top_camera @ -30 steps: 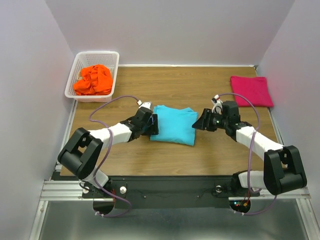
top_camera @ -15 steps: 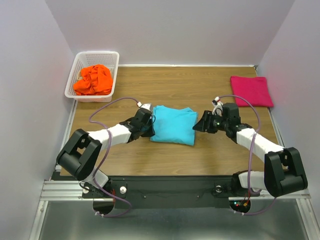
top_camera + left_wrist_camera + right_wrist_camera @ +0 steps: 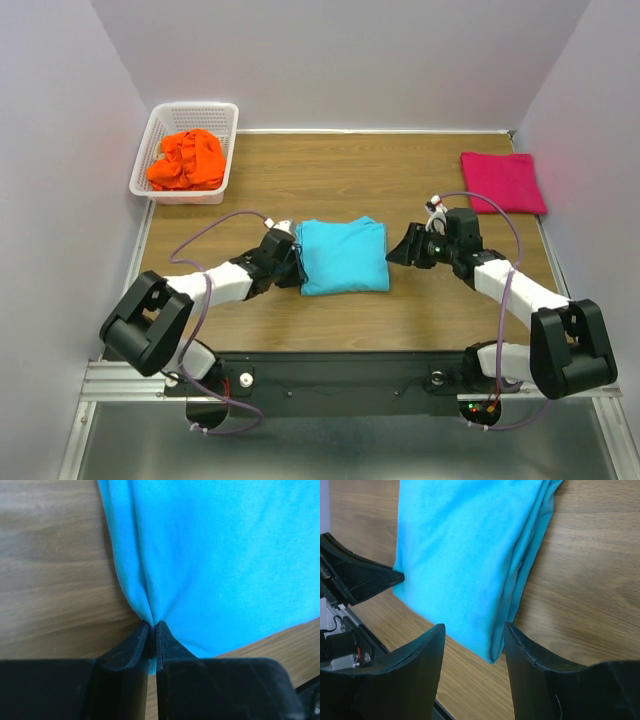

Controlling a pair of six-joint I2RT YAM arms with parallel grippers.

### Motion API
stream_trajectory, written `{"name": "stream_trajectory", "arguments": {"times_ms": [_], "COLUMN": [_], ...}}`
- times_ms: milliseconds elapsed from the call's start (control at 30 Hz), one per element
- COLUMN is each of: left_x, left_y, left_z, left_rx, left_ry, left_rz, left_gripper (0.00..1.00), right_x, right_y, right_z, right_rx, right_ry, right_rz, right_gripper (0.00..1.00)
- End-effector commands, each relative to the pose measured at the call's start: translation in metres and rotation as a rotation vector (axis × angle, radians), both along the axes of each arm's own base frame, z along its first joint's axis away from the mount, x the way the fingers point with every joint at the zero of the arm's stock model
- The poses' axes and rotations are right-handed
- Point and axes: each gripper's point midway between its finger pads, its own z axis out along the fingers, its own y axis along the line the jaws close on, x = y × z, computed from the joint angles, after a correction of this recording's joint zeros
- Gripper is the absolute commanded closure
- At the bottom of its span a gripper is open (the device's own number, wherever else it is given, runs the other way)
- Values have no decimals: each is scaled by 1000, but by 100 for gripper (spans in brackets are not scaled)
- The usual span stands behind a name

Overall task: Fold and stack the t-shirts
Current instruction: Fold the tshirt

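The turquoise t-shirt [image 3: 342, 256] lies folded in a rectangle mid-table. My left gripper [image 3: 296, 263] is at its left edge, shut on a pinched fold of the turquoise cloth [image 3: 215, 555]; the fingertips [image 3: 152, 626] meet on the cloth. My right gripper [image 3: 394, 250] stands open just right of the shirt. In the right wrist view the shirt's corner [image 3: 492, 652] shows between the open fingers of the right gripper [image 3: 474, 628], which hold nothing. The magenta t-shirt [image 3: 503, 181] lies folded at the back right. The orange t-shirt [image 3: 186, 158] is crumpled in the basket.
A white lattice basket [image 3: 192, 108] stands at the back left corner. Grey walls close in the table on three sides. The black front rail [image 3: 340, 368] and both arm bases run along the near edge.
My left gripper shut on the turquoise shirt's left edge and drew back toward the near left; the shirt now lies squarer. The right gripper has barely moved.
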Motion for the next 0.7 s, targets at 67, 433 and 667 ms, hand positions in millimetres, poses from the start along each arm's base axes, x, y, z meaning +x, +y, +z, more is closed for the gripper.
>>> {"name": "stream_trajectory", "arguments": {"times_ms": [67,433,667], "left_x": [-2,24,75], "left_y": [14,15,-10], "left_z": [28,96,102], "left_rx": [-30,-84,-134], "left_ry": [-63,-240,-292], "left_rz": [66,129,101], "left_gripper": [61,12,55], "right_x": [18,40,75], "right_y": [10,39,54], "right_z": [25,42,37], "right_rx": [30,125,179], "right_ry": [-61,-64,-71], "right_rz": [23,87,92], "right_gripper": [44,44,45]}}
